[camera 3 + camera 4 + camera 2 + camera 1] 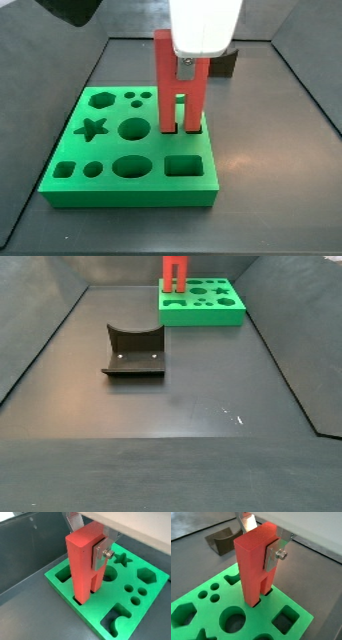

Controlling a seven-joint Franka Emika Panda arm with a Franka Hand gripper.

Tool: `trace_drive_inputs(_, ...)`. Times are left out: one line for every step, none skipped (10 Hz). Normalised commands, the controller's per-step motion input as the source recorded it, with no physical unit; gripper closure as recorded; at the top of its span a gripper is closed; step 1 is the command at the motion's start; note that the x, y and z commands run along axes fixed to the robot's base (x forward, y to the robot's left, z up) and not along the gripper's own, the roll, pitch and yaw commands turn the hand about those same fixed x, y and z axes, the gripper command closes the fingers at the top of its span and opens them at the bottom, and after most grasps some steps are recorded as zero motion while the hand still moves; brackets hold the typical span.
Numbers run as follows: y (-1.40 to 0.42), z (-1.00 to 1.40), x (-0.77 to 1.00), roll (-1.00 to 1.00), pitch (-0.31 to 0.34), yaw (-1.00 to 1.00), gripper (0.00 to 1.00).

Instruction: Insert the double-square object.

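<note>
The double-square object [171, 90] is a bright red bar with two parallel square legs, and it stands upright with the legs pointing down. My gripper [177, 64] is shut on its upper part. In both wrist views, silver fingers [274, 558] [101, 555] clamp the bar [254, 559] [81, 562] from two sides. The leg tips sit at the mouths of two square holes in the green block [120, 170] and seem just inside them. In a side view the bar [174, 274] rises from the block [203, 316] at the far end, and the gripper is out of that frame.
The green block [211, 609] [137, 597] has star, round, hexagon and square holes around the bar. The fixture [134, 353] stands mid-floor, apart from the block, and also shows in a wrist view [221, 539]. Dark bin walls [54, 336] enclose the floor.
</note>
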Motion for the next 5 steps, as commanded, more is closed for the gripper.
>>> trace_drive_inputs(0.00,-0.22,0.01,-0.30,0.000,-0.10,1.00)
trace_drive_inputs(-0.08,-0.22,0.08,-0.31,0.000,-0.08,1.00)
trace_drive_inputs(-0.08,-0.22,0.14,-0.19,0.000,-0.03,1.00)
trace_drive_inputs(0.00,-0.32,0.10,-0.10,0.000,-0.01,1.00)
trace_drive_inputs(0.00,-0.46,0.17,-0.07,0.000,-0.12,1.00)
